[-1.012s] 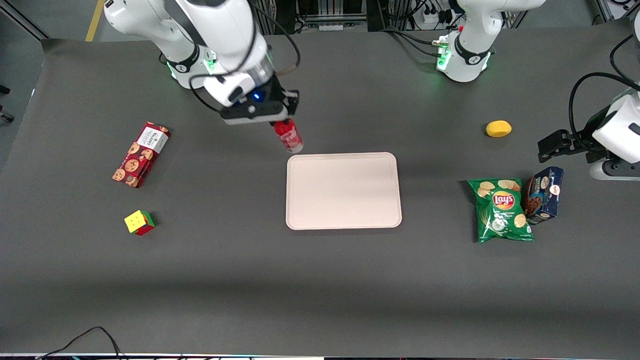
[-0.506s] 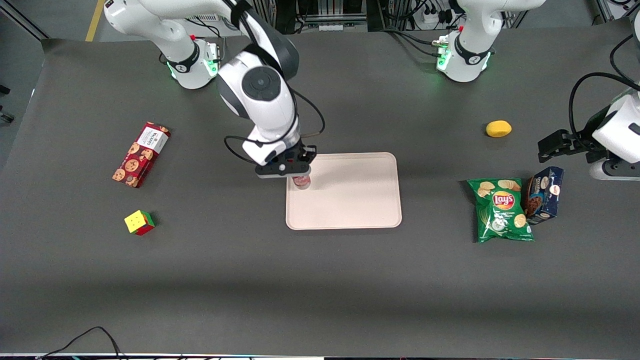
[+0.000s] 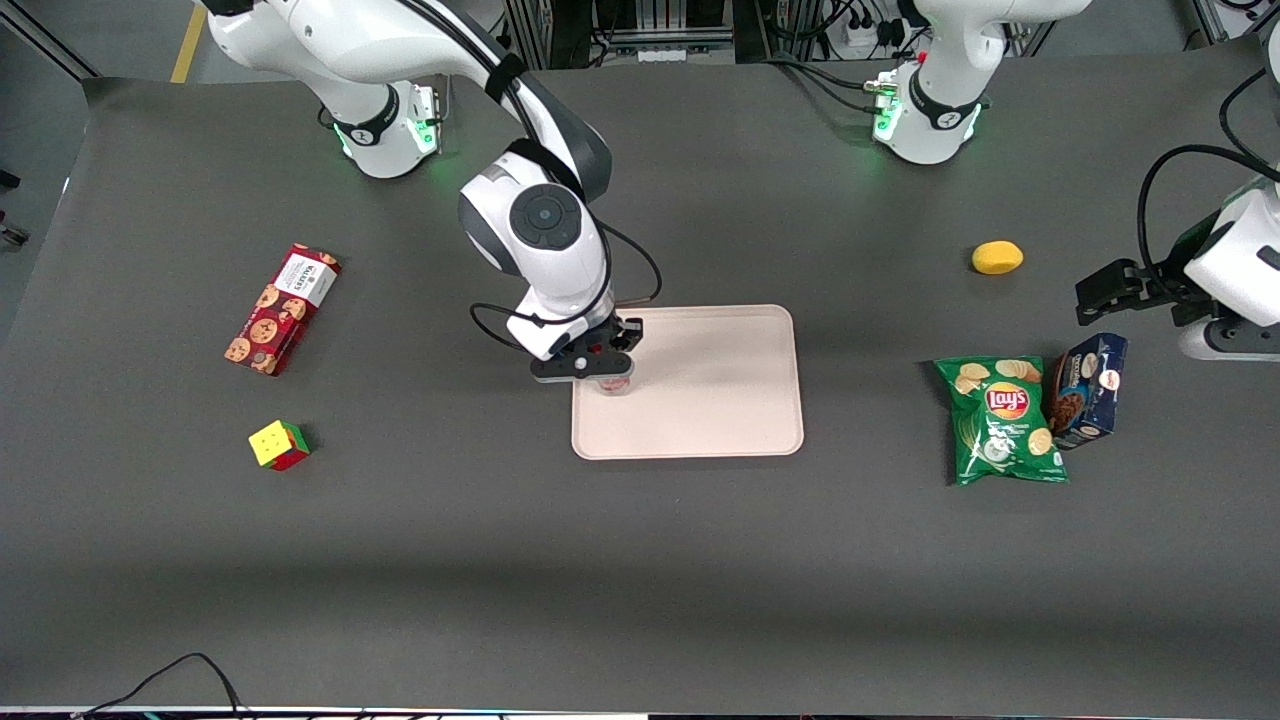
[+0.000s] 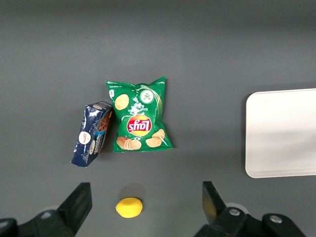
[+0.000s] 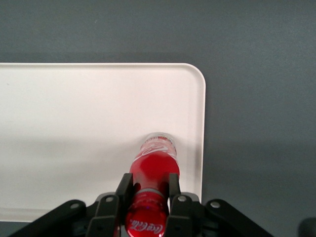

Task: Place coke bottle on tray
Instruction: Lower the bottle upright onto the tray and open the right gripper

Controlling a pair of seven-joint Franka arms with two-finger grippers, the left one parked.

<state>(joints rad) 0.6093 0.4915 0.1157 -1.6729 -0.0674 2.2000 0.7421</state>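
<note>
Coke bottle [image 5: 153,170], white script, in end effector [image 5: 148,190], over tray [image 5: 74,113]

A dark grey surface [image 3: 640,560] carries everything here. Mid-surface sits the tray [image 3: 720,400], the gripper [image 3: 598,362] low over its working-arm end. Toward the working arm's end lie a red cookie box [image 3: 282,309] and, nearer the camera, a Rubik's cube [image 3: 279,445]. Toward the parked arm's end: a lemon [image 3: 997,258], a green Lay's chip bag [image 3: 1003,420] and a blue cookie box [image 3: 1088,390] touching it.
</note>
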